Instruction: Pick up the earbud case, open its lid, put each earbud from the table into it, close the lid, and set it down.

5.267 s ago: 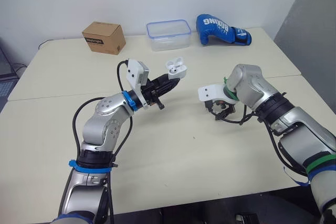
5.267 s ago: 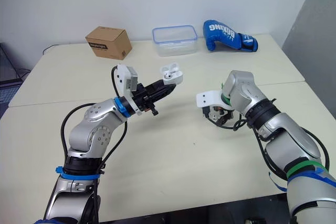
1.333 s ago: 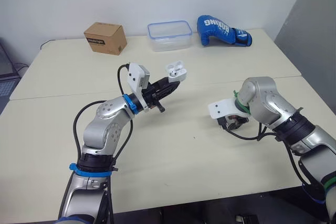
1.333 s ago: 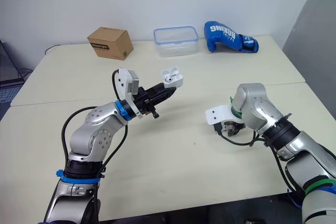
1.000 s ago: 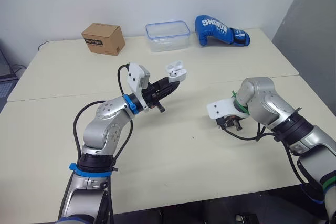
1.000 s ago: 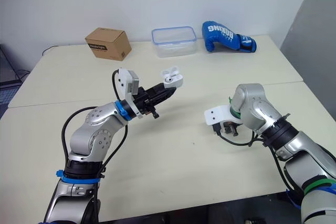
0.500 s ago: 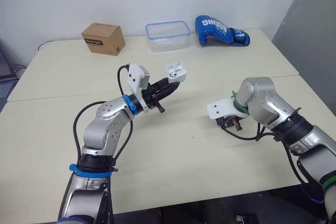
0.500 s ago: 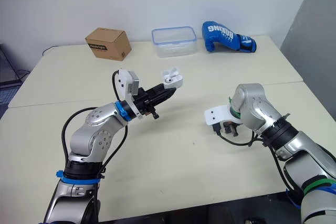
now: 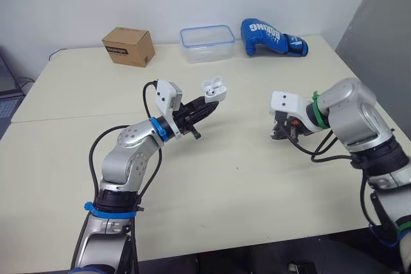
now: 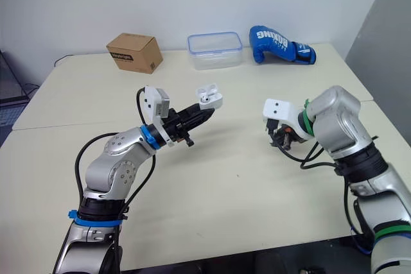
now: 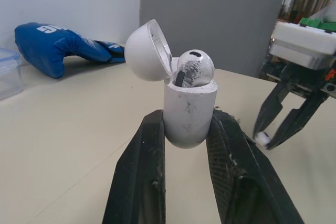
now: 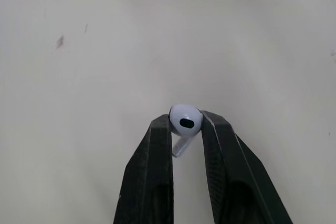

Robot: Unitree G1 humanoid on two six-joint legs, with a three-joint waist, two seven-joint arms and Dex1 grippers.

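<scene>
Left gripper [image 9: 204, 104]: raised over the middle of the table [image 9: 225, 178], pointing toward the far side.
Left fingers [image 11: 142, 166]: pinching the lower body of the earbud case [image 11: 190, 111], one on each side.
Earbud case: off the table, upright in the left grip.
Lid [image 11: 147, 51]: open, tipped back on its hinge.
Case contents: one white earbud [image 11: 193, 66] sits in the case, its rounded head above the rim. The second slot cannot be made out.
Right gripper [image 9: 283, 134]: over the table to the right of the case, well apart from it, pointing down.
Right fingers [image 12: 157, 166]: closed on the head of the second earbud [image 12: 185, 121], its stem hanging between them.
Second earbud vs. table: bare tabletop behind it in the right wrist view. It is held clear of the surface.
Far edge of table, left to right: cardboard box [image 9: 128, 46], clear plastic container [image 9: 207, 34] with a blue rim, blue boxing glove [image 9: 270, 35].
</scene>
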